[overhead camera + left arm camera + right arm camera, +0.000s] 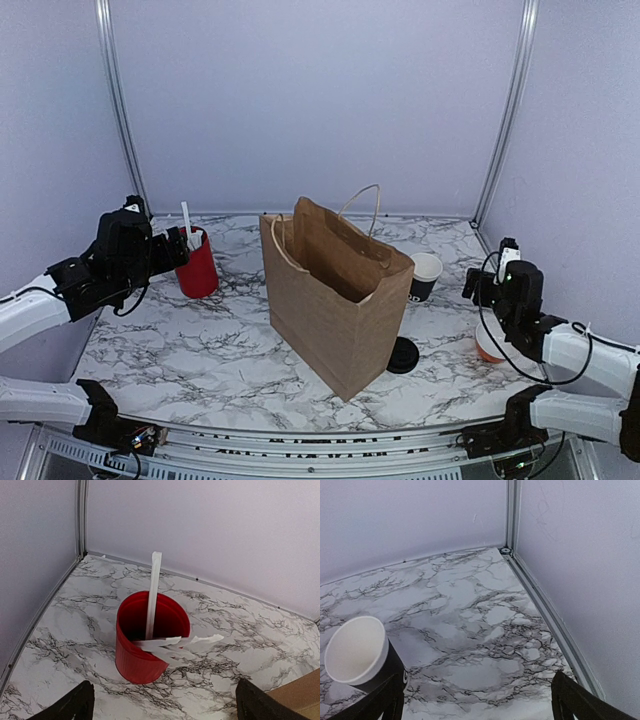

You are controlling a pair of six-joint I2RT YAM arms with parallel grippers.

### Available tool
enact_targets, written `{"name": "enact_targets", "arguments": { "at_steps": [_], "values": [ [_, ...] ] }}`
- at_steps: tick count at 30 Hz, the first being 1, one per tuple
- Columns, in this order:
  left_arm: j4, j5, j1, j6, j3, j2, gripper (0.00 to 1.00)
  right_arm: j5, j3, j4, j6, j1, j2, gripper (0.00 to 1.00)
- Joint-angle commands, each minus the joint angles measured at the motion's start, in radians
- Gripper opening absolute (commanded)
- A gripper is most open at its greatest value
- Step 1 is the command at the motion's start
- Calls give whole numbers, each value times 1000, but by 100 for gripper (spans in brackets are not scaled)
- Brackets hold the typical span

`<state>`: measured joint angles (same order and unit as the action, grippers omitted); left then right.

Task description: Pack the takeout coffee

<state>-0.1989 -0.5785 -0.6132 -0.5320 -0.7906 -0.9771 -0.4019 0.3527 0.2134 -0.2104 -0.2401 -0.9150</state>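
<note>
The takeout coffee (424, 277) is a small black paper cup, open with a white inside, standing just right of the brown paper bag (335, 290). In the right wrist view it (392, 666) sits at the lower left, with white print near its base. My right gripper (478, 285) is open and empty to the right of the cup; in its own view (480, 706) its left finger (382, 702) is close beside the cup. My left gripper (185, 245) is open and empty, just short of the red holder (197, 268); in its own view (165, 710) the holder (145, 650) is ahead.
The bag stands upright and open mid-table; its corner (300, 692) shows in the left wrist view. A flat black lid (403, 355) lies by its front right. White wrapped straws (152, 590) stick out of the red holder. A white-and-orange cup (489, 345) stands behind my right arm. Walls close in on three sides.
</note>
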Motion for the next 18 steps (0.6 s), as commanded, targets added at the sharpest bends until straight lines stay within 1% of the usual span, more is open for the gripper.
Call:
{"name": "enact_targets", "arguments": {
  "at_steps": [1,2,4,6,8,11,14,16,18],
  "values": [
    [144,-94,6,34,133,46,99,-168,-143,408,86,13,8,99],
    [177,-102,7,41,165,51,99,-177,-181,501,98,24,-2,99],
    [228,-108,6,48,216,59,99,-162,-225,597,107,60,-29,99],
    [251,-117,6,46,240,57,99,-108,-247,667,96,118,-78,100],
    [264,-147,6,50,256,46,99,-90,-267,773,104,151,-159,100],
    [293,-199,7,48,283,25,99,-91,-282,1017,174,155,-325,100],
    [397,-220,8,74,340,24,99,-36,-239,1024,195,159,-393,100],
    [424,-261,14,74,361,24,99,-19,-214,1057,210,159,-445,100],
    [435,-308,21,94,366,17,99,27,-183,1029,237,159,-471,100]
  ]
}}
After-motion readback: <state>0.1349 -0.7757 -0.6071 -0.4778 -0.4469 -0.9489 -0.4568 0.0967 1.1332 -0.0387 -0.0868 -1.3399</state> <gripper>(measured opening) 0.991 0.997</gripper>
